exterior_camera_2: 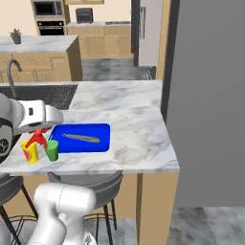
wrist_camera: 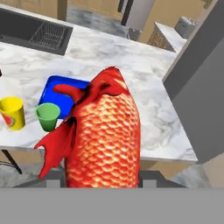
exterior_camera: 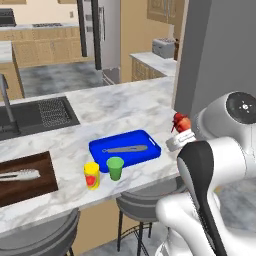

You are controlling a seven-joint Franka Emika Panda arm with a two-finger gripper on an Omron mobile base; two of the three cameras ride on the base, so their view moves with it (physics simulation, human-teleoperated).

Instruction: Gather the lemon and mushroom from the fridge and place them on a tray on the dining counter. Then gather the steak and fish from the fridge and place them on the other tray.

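Fish [wrist_camera: 105, 135] above dining counter [wrist_camera: 148, 105] edge

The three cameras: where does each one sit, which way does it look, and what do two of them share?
Left base view: behind the arm, left; looks over the white marble dining counter; the arm rises at lower right.
Right base view: behind, right; same counter; the arm at lower left.
Hand view: on the hand; looks along the red scaly fish it holds.
Shared: the bright blue rectangular tray, the small green cup.

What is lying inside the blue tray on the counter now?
In the blue tray lies one long grey utensil; what exactly it is cannot be told. In the hand view, the red fish covers part of the tray.
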